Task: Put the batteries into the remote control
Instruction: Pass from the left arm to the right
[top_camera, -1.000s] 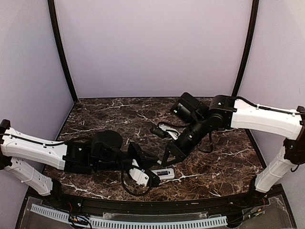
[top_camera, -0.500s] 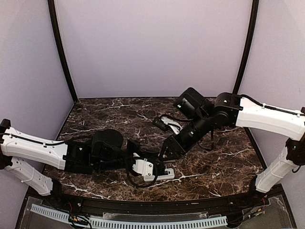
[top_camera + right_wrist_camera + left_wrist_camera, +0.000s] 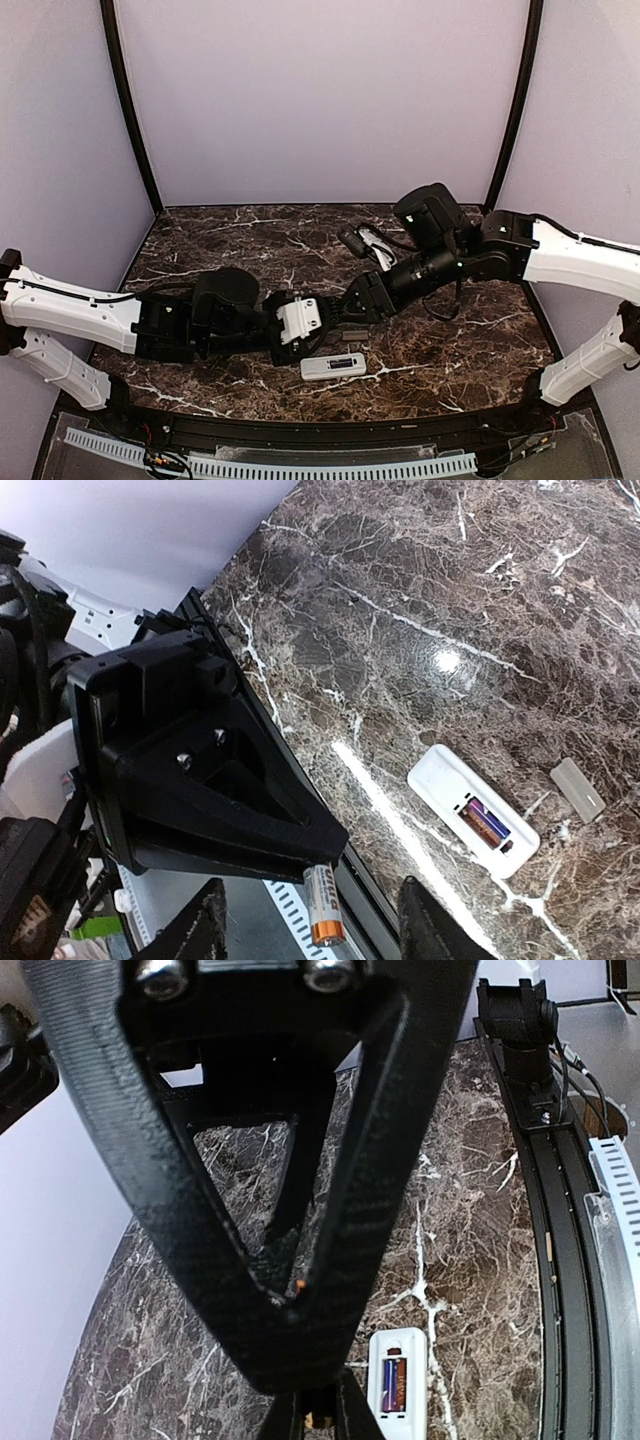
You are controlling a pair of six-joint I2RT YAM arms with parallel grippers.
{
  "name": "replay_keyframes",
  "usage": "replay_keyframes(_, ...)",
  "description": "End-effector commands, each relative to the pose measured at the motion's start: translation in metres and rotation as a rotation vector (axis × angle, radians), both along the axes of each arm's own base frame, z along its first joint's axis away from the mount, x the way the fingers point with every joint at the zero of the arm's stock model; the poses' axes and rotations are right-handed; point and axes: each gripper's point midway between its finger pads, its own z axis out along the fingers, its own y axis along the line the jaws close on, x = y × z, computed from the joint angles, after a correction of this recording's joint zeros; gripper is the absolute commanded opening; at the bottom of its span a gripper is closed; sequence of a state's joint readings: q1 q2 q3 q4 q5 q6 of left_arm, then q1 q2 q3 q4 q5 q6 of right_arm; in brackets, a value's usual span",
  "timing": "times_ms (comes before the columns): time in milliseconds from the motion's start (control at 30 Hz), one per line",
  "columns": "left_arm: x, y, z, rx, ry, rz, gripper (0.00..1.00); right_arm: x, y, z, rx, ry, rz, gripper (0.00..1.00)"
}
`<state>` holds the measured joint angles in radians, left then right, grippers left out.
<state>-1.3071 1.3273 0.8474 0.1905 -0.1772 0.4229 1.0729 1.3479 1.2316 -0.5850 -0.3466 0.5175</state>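
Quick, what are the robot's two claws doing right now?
Left gripper: closed, pinching a battery at its tip.
Right gripper: open, holding nothing.

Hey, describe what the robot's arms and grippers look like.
The left arm and right arm have glossy white shells on the long links and black joints toward the wrists. A thin black cable runs along the left arm's shell. The left gripper has black, weave-textured fingers shaped as open triangles; the right gripper has black fingers too.

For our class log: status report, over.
Left gripper shut on loose battery. Right gripper open, empty. Remote compartment-up, seated battery inside. Cover lies apart, beside it.
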Motion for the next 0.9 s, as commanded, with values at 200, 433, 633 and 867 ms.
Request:
replay_keyframes(200, -0.001, 0.001, 0.023, -0.104, 0.071, 0.024, 0.0, 0.0, 0.007, -0.007, 0.026, 0.035, -0.004, 0.37)
replay_keyframes(433, 0.001, 0.003, 0.023, -0.106, 0.069, 0.033, 0.0, -0.002, 0.003, -0.018, 0.002, 0.053, -0.006, 0.31)
replay_keyframes(633, -0.003, 0.001, 0.021, -0.096, 0.072, 0.012, 0.0, 0.0, 0.005, -0.011, 0.023, 0.029, -0.006, 0.2)
replay_keyframes(867, -0.003, 0.001, 0.021, -0.094, 0.072, 0.009, 0.0, -0.002, 0.006, -0.014, 0.025, 0.04, 0.008, 0.05)
